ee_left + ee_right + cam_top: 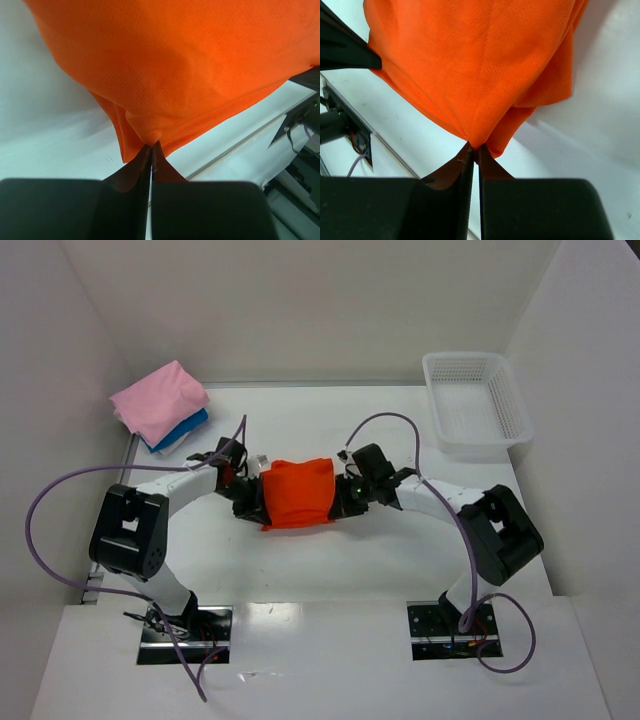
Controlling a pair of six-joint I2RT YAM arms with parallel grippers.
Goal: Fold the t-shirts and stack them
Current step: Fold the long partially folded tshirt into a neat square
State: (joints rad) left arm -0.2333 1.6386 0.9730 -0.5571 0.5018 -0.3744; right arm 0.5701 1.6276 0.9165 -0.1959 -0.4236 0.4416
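Note:
The orange t-shirt (297,493) hangs folded between my two grippers over the middle of the table. My left gripper (248,502) is shut on its left edge; in the left wrist view the fingertips pinch the cloth (170,70) at the gripper (151,146). My right gripper (345,498) is shut on its right edge; the right wrist view shows the cloth (470,65) pinched at the gripper (475,148). The pink t-shirt (160,400) lies folded on the blue t-shirt (185,430) at the back left.
A white mesh basket (475,400) stands at the back right of the white table (400,550). White walls close in the back and both sides.

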